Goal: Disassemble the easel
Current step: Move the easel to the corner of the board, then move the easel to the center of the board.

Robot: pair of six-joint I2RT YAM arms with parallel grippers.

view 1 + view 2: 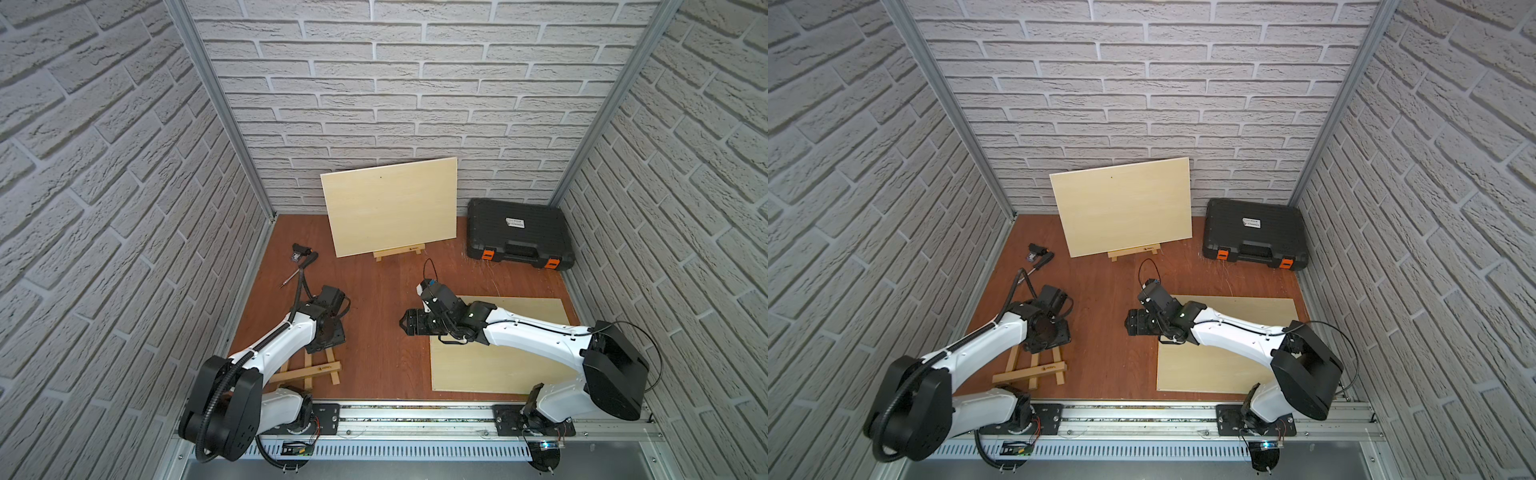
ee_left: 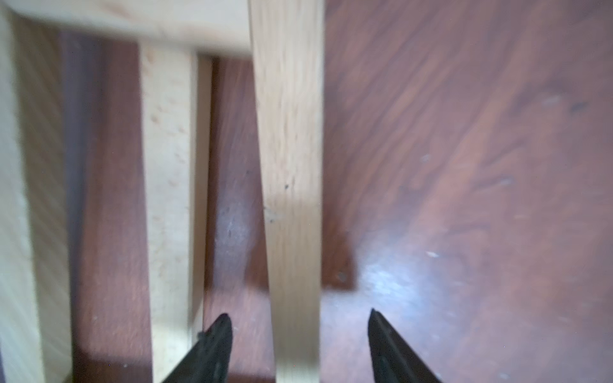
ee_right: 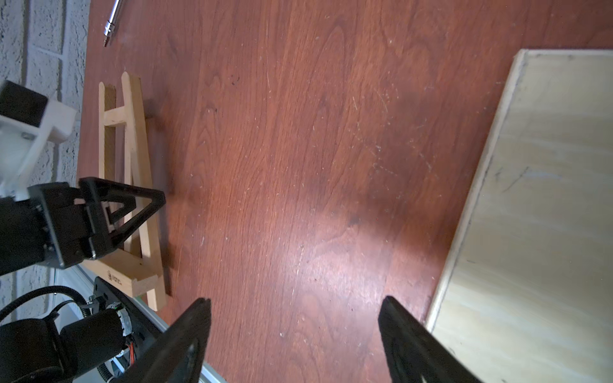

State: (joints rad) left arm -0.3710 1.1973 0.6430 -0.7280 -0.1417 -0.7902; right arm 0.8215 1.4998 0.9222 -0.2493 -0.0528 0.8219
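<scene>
- The easel point(image 1: 309, 370) lies flat on the desk point(image 1: 382, 299) at its front left, with its ledge end toward the front rail and its narrow end pointing toward the back wall.
- The left gripper point(image 2: 298, 320) points down over the middle of the easel. Its jaws stand apart, one on each side of a wooden leg point(image 2: 288, 132), with a gap showing on both sides, so nothing is clamped.
- In the left wrist view the leg runs straight between the two black fingertips point(image 2: 219, 331). A paler slat and a crossbar are blurred beside it.
- The right gripper point(image 3: 295, 305) hovers over bare desk, well apart from the easel. Its jaws are wide and hold nothing.
- A loose board point(image 1: 498, 365) lies flat at the front right, just beside the right jaws and partly under that arm.
- A second easel point(image 1: 399, 251) stands at the back with a pale panel point(image 1: 390, 203) leaning on its ledge.
- A black case point(image 1: 519, 232) sits at the back right, its lid down and its orange latches facing forward. Its contents cannot be seen.
- A screwdriver point(image 1: 291, 278) lies near the left wall, with a small black object point(image 1: 300, 250) just behind it.
</scene>
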